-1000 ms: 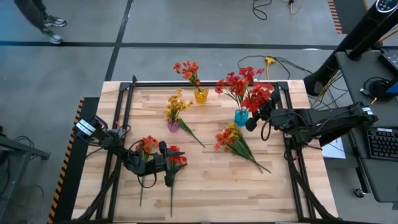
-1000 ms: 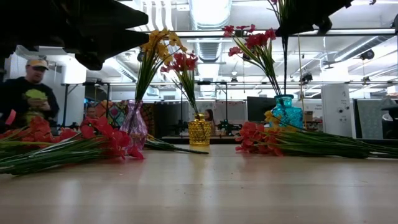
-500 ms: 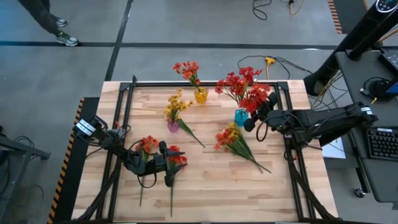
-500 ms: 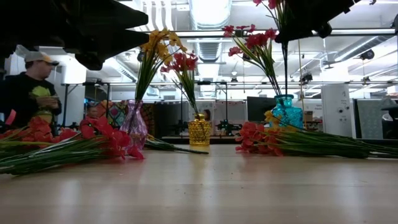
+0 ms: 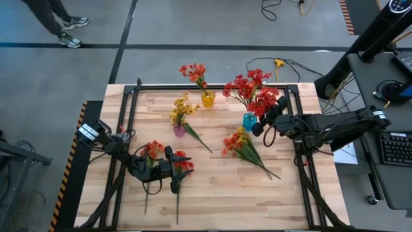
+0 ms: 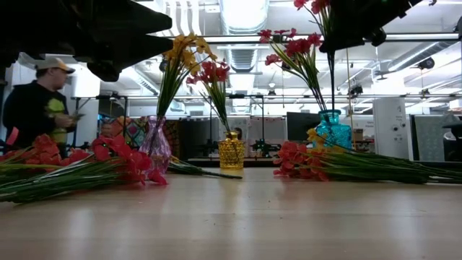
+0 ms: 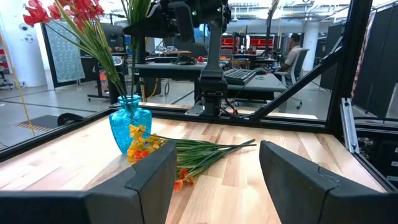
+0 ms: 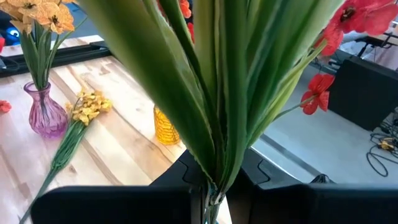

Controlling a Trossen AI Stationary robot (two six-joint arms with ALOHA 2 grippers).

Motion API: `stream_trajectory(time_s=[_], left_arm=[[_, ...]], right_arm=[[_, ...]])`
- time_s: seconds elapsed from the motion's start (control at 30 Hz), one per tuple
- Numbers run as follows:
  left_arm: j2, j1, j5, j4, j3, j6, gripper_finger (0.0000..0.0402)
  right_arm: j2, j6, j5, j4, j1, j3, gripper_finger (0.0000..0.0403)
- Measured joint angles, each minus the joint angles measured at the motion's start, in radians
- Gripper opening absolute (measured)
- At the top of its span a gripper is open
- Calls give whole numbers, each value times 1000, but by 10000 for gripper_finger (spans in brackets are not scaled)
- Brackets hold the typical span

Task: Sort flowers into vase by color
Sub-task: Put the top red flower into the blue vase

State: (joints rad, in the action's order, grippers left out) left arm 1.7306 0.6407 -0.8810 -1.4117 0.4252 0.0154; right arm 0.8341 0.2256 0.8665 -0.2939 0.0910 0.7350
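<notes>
The right gripper hung beside the blue vase, its fingers clenched on the stem of a red flower spray; the left gripper rested low over the tabletop with fingers released, between two red sprays; a yellow-orange bunch lay near the blue vase.

Right tool fingertips hidden behind green stems; blossoms mostly cut off by the frame edge. Low view: both arms only dark shapes cropped at the top, red spray cut there too. Person in high view cropped at the edge. Left tool fingertips in view, only the rear of the fingers cut off below.
</notes>
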Motion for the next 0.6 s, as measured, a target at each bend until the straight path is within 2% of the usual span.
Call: stream_trajectory(time_s=[0.6], left_arm=[[0,0,0,0,0,0,212]], right_arm=[[0,12,-3,0,0,-1,29]])
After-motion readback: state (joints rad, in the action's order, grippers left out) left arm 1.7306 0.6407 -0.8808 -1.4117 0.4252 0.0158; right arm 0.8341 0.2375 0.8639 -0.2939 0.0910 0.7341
